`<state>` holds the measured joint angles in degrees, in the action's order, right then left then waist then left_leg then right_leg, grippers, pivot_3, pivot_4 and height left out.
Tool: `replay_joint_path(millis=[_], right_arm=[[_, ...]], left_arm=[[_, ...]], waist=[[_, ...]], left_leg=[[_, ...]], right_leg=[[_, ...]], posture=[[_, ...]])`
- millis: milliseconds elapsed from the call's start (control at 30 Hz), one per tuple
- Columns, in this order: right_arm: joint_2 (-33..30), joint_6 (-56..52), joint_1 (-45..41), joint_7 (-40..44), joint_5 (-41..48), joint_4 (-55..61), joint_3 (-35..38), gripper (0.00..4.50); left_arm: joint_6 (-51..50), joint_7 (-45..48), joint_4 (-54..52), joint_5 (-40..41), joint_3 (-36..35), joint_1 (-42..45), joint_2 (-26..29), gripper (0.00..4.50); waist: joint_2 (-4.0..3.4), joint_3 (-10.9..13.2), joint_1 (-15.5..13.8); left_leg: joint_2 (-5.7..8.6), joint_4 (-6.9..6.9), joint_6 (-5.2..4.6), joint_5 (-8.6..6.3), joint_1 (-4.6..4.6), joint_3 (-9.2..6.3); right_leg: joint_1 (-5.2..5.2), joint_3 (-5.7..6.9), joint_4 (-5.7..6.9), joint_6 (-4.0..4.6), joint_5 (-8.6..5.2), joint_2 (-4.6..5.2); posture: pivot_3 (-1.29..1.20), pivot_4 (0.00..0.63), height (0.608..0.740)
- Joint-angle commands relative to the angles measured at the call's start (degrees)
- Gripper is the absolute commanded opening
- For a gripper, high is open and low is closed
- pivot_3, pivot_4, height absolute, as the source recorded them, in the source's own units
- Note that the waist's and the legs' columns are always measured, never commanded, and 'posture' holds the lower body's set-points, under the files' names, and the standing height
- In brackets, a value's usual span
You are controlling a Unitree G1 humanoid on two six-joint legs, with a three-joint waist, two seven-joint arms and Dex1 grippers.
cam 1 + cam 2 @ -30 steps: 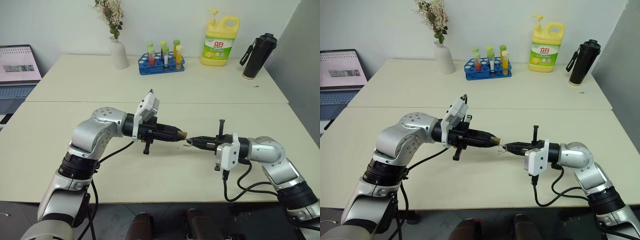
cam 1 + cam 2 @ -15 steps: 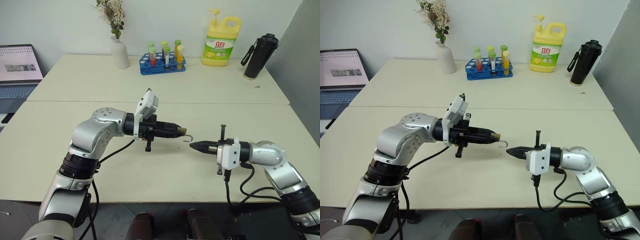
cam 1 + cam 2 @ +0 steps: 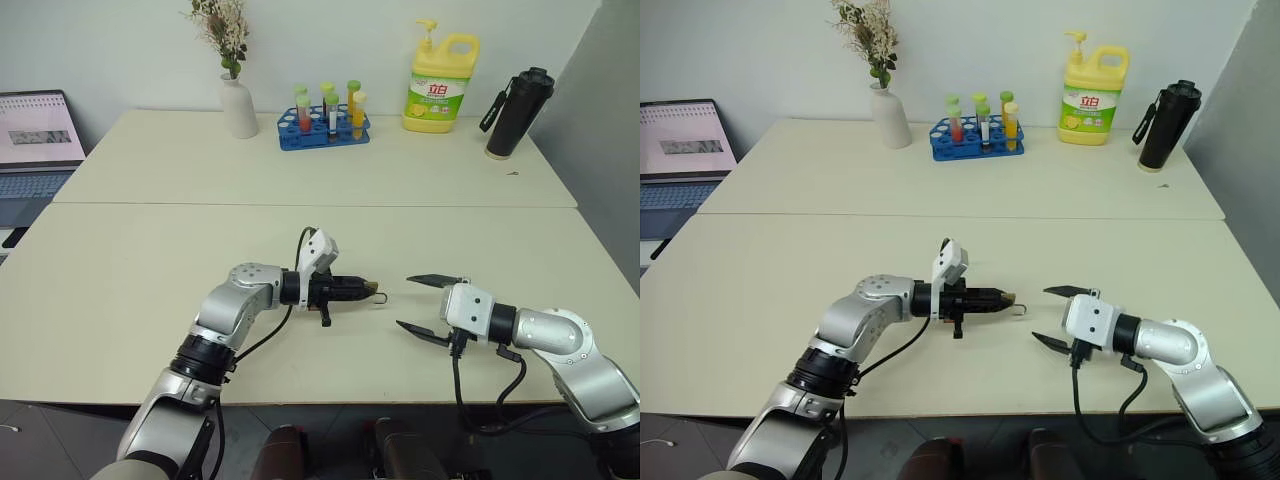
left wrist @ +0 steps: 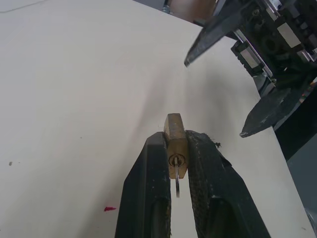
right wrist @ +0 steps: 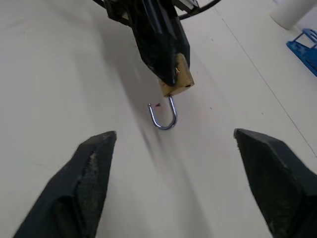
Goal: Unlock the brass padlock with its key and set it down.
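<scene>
The brass padlock point(image 3: 367, 289) is pinched between the black fingers of my left gripper point(image 3: 362, 289), which is shut on it and held level just above the table point(image 3: 150, 290). Its silvery shackle point(image 5: 163, 116) has swung out of the body and hangs by one leg toward the right gripper. In the left wrist view the padlock point(image 4: 176, 144) has a thin silvery piece at its round hole; I cannot tell whether that is the key. My right gripper point(image 3: 405, 302) stands a short way to the right of the shackle, wide open and holding nothing.
Along the back of the table stand a white vase point(image 3: 238, 105), a blue rack of test tubes point(image 3: 323, 125), a yellow detergent bottle point(image 3: 441, 68) and a black bottle point(image 3: 515, 110). A laptop point(image 3: 35, 130) sits at the far left.
My left arm has sunk toward the table with the padlock still gripped. The right gripper, shut before, has opened wide and drawn a little away to the right.
</scene>
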<state>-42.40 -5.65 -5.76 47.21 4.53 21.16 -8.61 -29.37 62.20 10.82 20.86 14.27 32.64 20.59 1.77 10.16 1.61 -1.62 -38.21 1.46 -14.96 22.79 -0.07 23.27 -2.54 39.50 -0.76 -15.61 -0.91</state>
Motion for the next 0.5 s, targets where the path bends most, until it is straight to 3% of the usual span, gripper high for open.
replay_joint_path(millis=[33,433,500], right_arm=[[-0.1,-1.6,-0.1,-0.5,-1.3,2.1,0.0,4.04],[-0.6,-5.1,1.0,1.0,-0.3,4.3,0.6,4.04],[-0.8,-5.4,1.2,1.4,0.0,4.6,0.7,4.04]], left_arm=[[2.8,-0.7,2.5,-1.9,-0.2,1.6,-0.8,0.17],[2.5,-0.9,9.7,-3.6,-1.2,4.5,-3.0,0.17],[1.7,-1.9,11.3,-3.8,-1.7,5.6,-3.3,0.89]], waist=[[0.0,0.0,0.0],[0.0,0.0,0.0],[0.0,0.0,0.0]], left_leg=[[0.01,0.0,0.0,0.0,0.01,0.0],[0.02,0.01,0.0,0.0,0.02,0.0],[0.03,0.01,0.0,0.0,0.02,0.0]], right_leg=[[0.0,0.0,0.0,0.0,0.0,0.0],[0.0,0.02,-0.02,-0.01,0.0,0.0],[0.0,0.03,-0.02,-0.01,0.0,0.0]], posture=[[0.0,0.15,0.74],[0.0,0.15,0.74],[0.0,0.15,0.74]])
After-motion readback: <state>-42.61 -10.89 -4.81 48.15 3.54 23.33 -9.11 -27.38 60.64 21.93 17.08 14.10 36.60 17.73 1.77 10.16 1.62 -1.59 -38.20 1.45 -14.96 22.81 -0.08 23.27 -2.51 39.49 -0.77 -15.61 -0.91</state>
